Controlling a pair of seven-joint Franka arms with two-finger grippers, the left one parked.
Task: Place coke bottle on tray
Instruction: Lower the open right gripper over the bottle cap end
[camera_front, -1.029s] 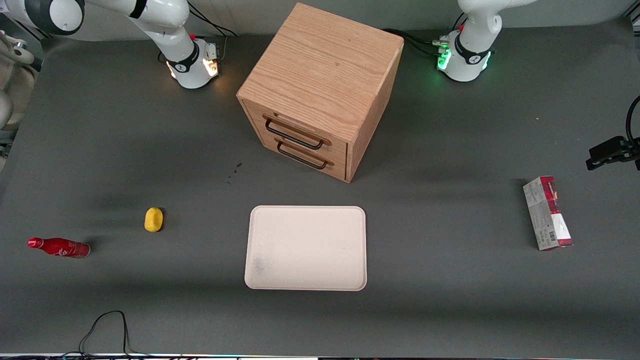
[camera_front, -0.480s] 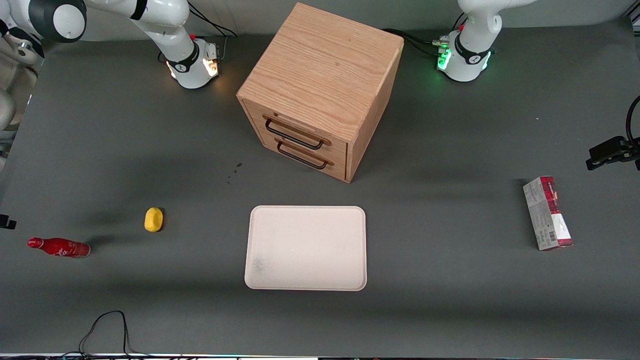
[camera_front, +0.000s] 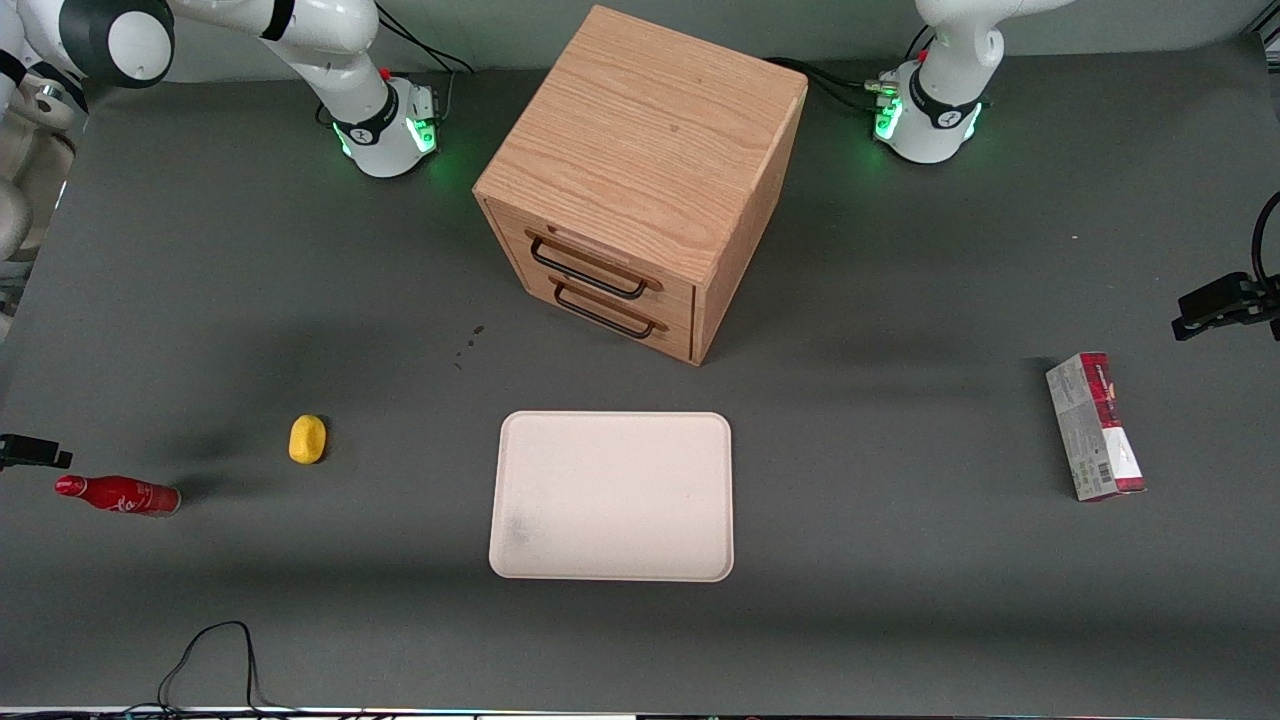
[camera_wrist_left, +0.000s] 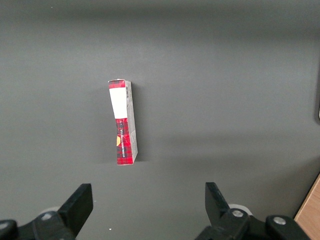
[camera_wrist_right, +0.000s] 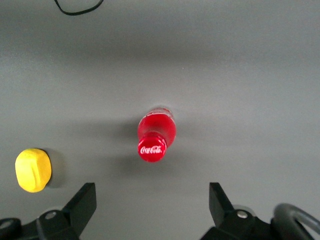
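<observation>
The coke bottle (camera_front: 118, 496), slim and glossy red, stands on the grey table at the working arm's end. In the right wrist view I look down on the bottle (camera_wrist_right: 156, 135) and its red cap with white lettering. My gripper (camera_wrist_right: 151, 202) hangs above the table beside the bottle, open and empty, with its black fingers (camera_wrist_right: 82, 202) wide apart. In the front view only a black tip of the gripper (camera_front: 30, 453) shows at the picture's edge, just farther from the camera than the bottle. The cream tray (camera_front: 612, 495) lies bare at mid-table.
A yellow lump (camera_front: 307, 439) lies between bottle and tray, also in the right wrist view (camera_wrist_right: 33, 169). A wooden drawer cabinet (camera_front: 640, 180) stands farther from the camera than the tray. A red-and-grey carton (camera_front: 1095, 427) lies toward the parked arm's end. A black cable (camera_front: 210, 650) loops near the table's front edge.
My gripper's black tip has come into the front view near the bottle. The light on the working arm's base has turned from orange to green. The bottle has not moved.
</observation>
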